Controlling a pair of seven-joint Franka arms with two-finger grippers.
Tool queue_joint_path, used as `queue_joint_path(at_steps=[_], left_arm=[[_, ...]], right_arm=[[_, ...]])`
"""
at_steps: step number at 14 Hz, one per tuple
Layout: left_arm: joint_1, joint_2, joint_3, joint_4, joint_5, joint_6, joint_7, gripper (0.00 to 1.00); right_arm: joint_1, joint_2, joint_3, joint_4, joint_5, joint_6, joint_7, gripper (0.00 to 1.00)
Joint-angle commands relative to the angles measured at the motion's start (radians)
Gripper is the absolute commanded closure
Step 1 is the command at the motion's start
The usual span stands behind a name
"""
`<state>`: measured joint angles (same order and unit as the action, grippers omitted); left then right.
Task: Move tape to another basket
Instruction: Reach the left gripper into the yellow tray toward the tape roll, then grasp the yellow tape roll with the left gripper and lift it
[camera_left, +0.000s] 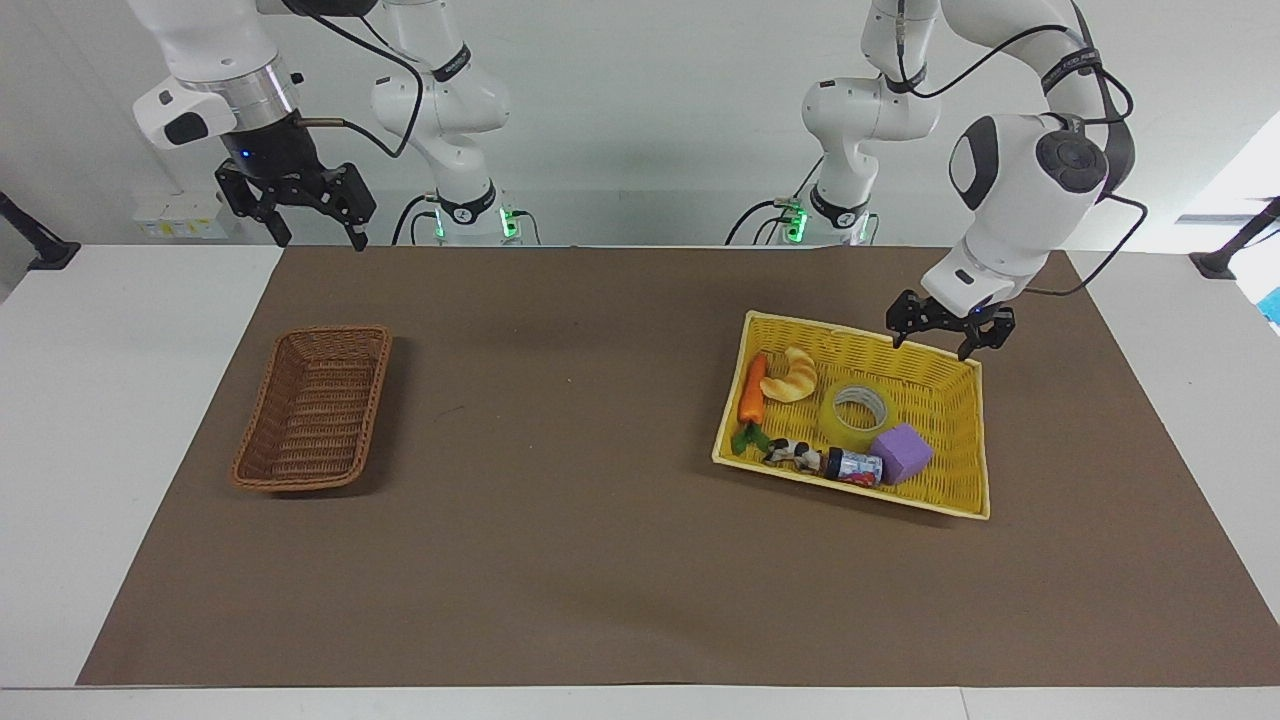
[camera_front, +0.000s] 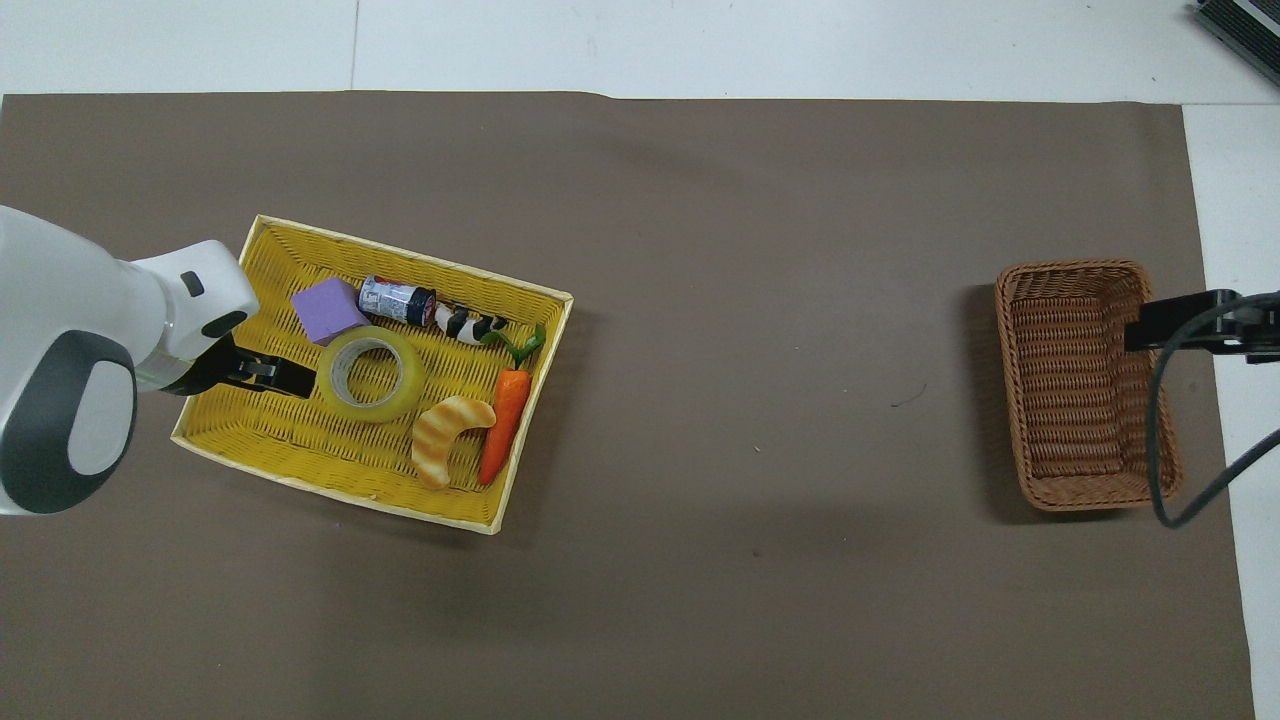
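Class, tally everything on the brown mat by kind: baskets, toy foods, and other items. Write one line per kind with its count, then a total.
Baskets: 2, the yellow basket and the brown basket
Toy foods: 2, the carrot and the croissant
Other items: 4, the tape, the purple cube, the small can and the black-and-white toy
Total: 8

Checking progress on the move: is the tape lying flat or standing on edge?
Flat. The tape lies in the yellow basket with its round opening facing up, beside the purple cube.
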<state>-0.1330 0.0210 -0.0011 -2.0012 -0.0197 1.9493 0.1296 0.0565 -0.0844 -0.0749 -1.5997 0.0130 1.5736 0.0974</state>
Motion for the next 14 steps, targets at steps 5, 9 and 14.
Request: queue_joint_path(at_steps=[5,9,14], left_arm=[[-0.076,0.129,0.012,-0.036,0.001,0.195,-0.143,0.0],[-0.053,0.171,0.016,-0.05,0.001,0.243,-0.154,0.0],[-0.045,0.165,0.015,-0.113,0.001,0.293,-0.169,0.62]], right_arm=[[-0.012,-0.006,0.006,-0.003,-0.004,-0.009,-0.019,0.0],[-0.012,-0.006,0.007,-0.003,-0.002,-0.009,-0.019,0.0],[-0.012,-0.006,0.007,-0.003,-0.002,-0.009,-0.019,0.0]])
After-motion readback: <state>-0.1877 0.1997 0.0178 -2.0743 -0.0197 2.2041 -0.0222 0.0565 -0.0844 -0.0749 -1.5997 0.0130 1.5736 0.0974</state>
